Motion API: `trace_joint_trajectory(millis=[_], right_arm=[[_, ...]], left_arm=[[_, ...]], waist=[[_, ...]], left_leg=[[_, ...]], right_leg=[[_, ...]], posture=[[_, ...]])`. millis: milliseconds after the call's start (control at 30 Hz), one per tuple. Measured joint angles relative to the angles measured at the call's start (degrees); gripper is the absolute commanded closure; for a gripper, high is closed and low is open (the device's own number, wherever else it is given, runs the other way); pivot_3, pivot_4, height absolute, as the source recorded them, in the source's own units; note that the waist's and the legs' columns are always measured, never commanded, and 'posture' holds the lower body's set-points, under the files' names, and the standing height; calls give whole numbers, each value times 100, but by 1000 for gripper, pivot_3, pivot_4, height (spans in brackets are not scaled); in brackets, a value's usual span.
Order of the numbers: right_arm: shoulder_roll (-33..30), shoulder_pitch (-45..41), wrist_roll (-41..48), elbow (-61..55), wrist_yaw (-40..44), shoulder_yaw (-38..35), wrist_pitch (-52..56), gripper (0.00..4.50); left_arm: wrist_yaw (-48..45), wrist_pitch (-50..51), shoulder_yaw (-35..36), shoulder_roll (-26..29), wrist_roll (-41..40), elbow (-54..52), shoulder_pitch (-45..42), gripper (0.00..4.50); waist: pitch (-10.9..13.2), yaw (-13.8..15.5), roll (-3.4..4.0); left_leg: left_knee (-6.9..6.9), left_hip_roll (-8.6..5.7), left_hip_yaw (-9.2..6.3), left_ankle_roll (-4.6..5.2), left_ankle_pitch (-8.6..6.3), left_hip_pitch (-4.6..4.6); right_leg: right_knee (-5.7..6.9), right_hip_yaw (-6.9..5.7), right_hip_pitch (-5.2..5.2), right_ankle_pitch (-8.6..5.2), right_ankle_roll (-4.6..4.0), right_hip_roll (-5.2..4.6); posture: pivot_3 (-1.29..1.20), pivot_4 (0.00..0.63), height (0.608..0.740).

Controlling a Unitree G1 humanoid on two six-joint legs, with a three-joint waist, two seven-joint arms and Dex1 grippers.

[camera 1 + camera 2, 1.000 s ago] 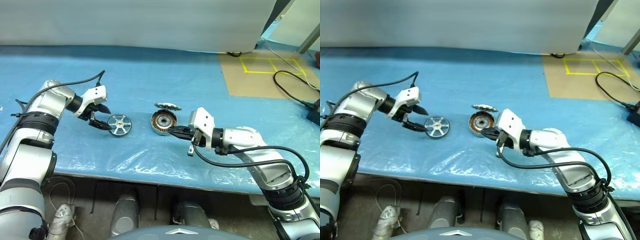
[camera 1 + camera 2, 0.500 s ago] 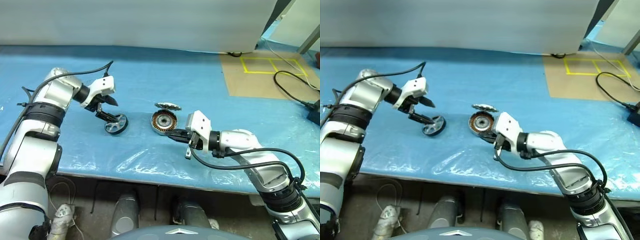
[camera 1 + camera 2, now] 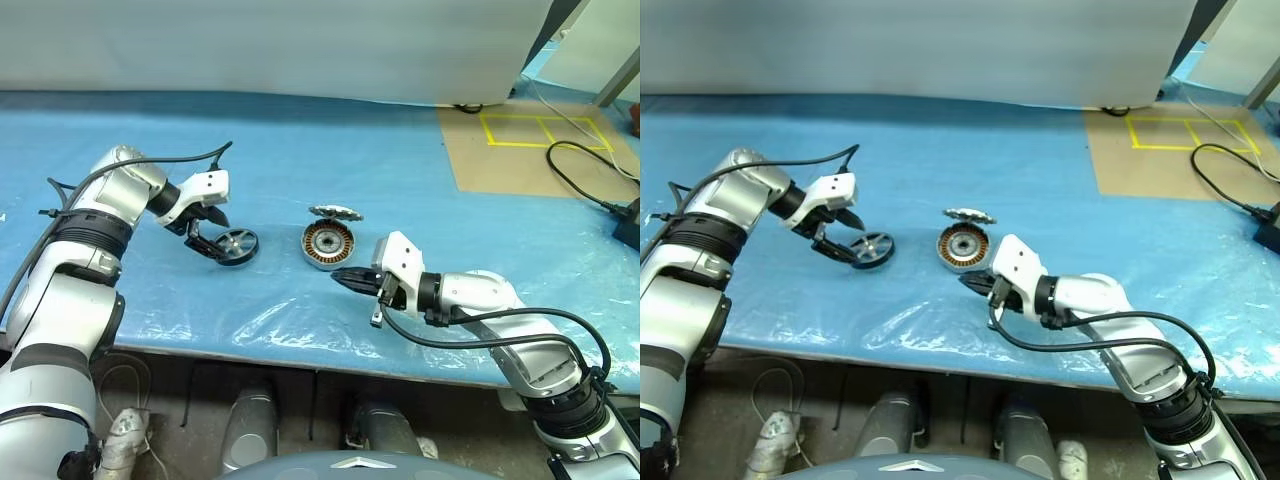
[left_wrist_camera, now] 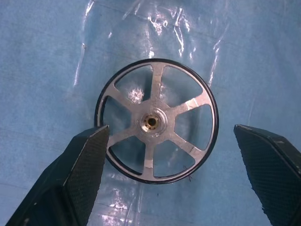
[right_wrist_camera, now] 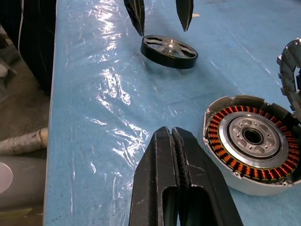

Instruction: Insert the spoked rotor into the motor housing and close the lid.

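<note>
The spoked rotor (image 3: 237, 245), a silver six-spoke wheel with a dark rim, lies flat on the blue sheet left of centre. My left gripper (image 3: 213, 237) hangs open just over it, and in the left wrist view its fingers (image 4: 84, 160) stand on either side of the rotor (image 4: 155, 120). The motor housing (image 3: 328, 245), a silver ring with copper windings, sits at the centre. Just behind it the lid (image 3: 335, 212), a thin silver piece with a jagged edge, leans on the housing. My right gripper (image 3: 338, 273) is shut and empty, with its tip close in front of the housing (image 5: 251, 141).
A blue plastic-covered table (image 3: 300, 140) spreads under everything, with its front edge near my arms. At the back right lies a brown board with yellow tape (image 3: 530, 150). A black cable (image 3: 585, 185) runs over it.
My left arm has hardly moved, and the open fingers now straddle the rotor from above. The rotor tipped and settled flat. My right gripper has hardly moved.
</note>
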Motion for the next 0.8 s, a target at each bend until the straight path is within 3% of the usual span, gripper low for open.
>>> trace_joint_trajectory(millis=[800], right_arm=[[-18, 25, 1, -57, 3, 5, 5, 4500]], left_arm=[[38, -325, 209, 79, -288, -238, 280, 26]], waist=[[0, -2, 0]], left_leg=[[0, 0, 0, -2, 0, 1]], right_leg=[[2, 0, 0, -2, -3, 0]], posture=[[0, 150, 740]])
